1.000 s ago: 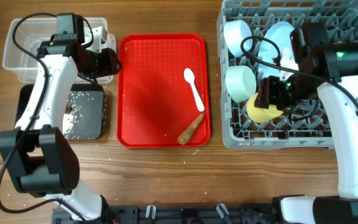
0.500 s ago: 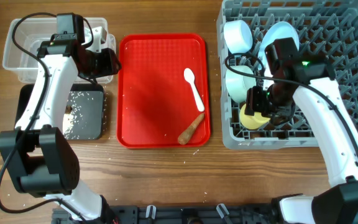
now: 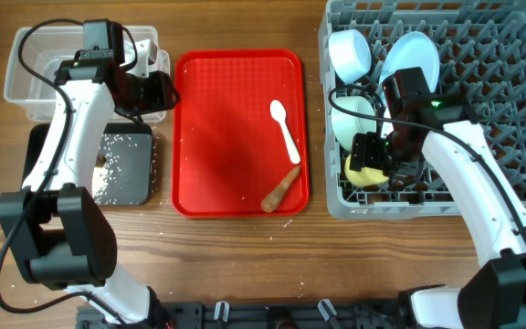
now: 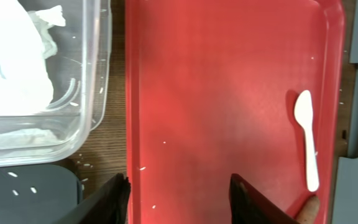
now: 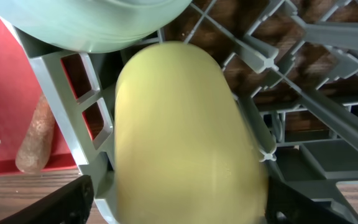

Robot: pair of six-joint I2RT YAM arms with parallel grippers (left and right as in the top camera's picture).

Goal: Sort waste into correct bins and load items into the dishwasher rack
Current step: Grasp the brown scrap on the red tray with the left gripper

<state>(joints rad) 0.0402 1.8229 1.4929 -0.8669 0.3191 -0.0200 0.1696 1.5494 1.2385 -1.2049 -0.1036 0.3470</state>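
Over at the rack (image 3: 510, 110), the right gripper (image 3: 369, 163) reaches into the front-left corner, its two fingers opening to release the yellow cup (image 3: 362, 172); the right wrist view shows the cup (image 5: 179, 137) filling the space between the fingers, lying on its side against the grey lattice wall and the pegs. Just behind the cup one light blue bowl (image 3: 354, 114) sits in the rack, a second bowl (image 3: 347, 53) stands at the back-left corner, and the plate (image 3: 414, 57) leans on edge beside that bowl. On the red tray (image 3: 226, 137) between the rack and the bins, the white spoon (image 3: 285, 130) lies near the right edge with its bowl end pointing away from the robot, and the orange-brown carrot piece (image 3: 281, 189) lies at a slant just in front of the spoon, near the tray's front-right corner. The left gripper (image 3: 153, 91) hovers over the gap between the clear tub (image 3: 26, 87) and the red tray, its fingers (image 4: 114, 199) spread apart with nothing between them. White tissue (image 4: 11, 62) sits crumpled inside the tub, and scattered rice grains (image 3: 108, 174) lie on the black tray (image 3: 126, 196) in front of it, with a few grains on the table (image 3: 245, 265)
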